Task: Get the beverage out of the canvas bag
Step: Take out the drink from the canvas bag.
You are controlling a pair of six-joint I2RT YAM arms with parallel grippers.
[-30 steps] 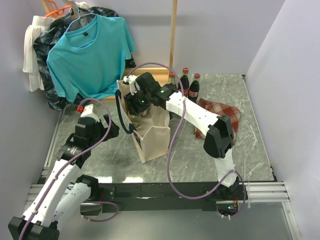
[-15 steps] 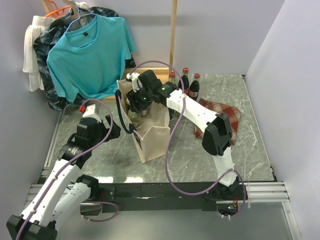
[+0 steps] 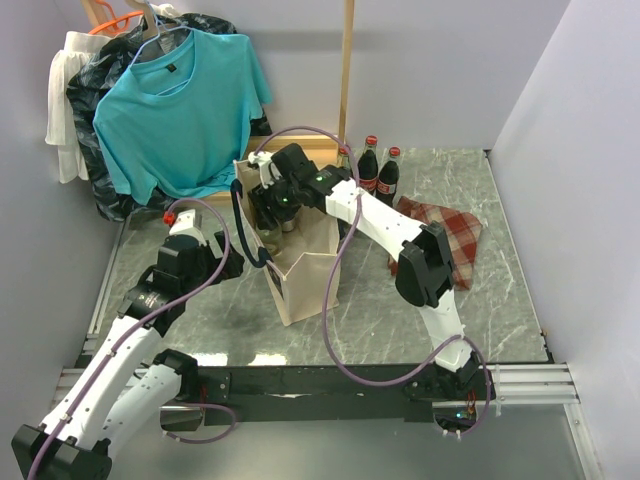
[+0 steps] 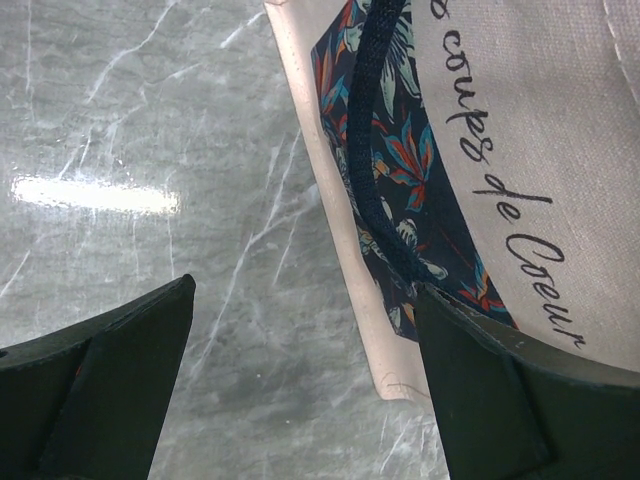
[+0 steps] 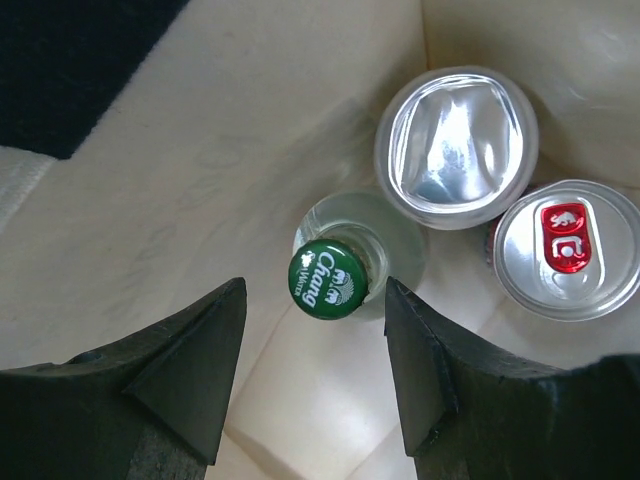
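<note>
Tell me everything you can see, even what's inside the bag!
bag: 1, cream with navy handles, table middle
bottle: 1, clear, green cap, inside bag
cans: 2, silver tops, inside bag beside bottle
dark bottles: 3, red caps, table's back
plaid cloth: 1, red and white, right of bag
T-shirt: 1, teal, hanging back left
table: 1, grey marble, under everything
left gripper: 1, black, open beside bag
right gripper: 1, black, open above bottle

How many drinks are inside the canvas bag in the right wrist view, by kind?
Green-capped bottle: 1
Cans: 2, the red-tab can and the plain silver-topped can
Total: 3
</note>
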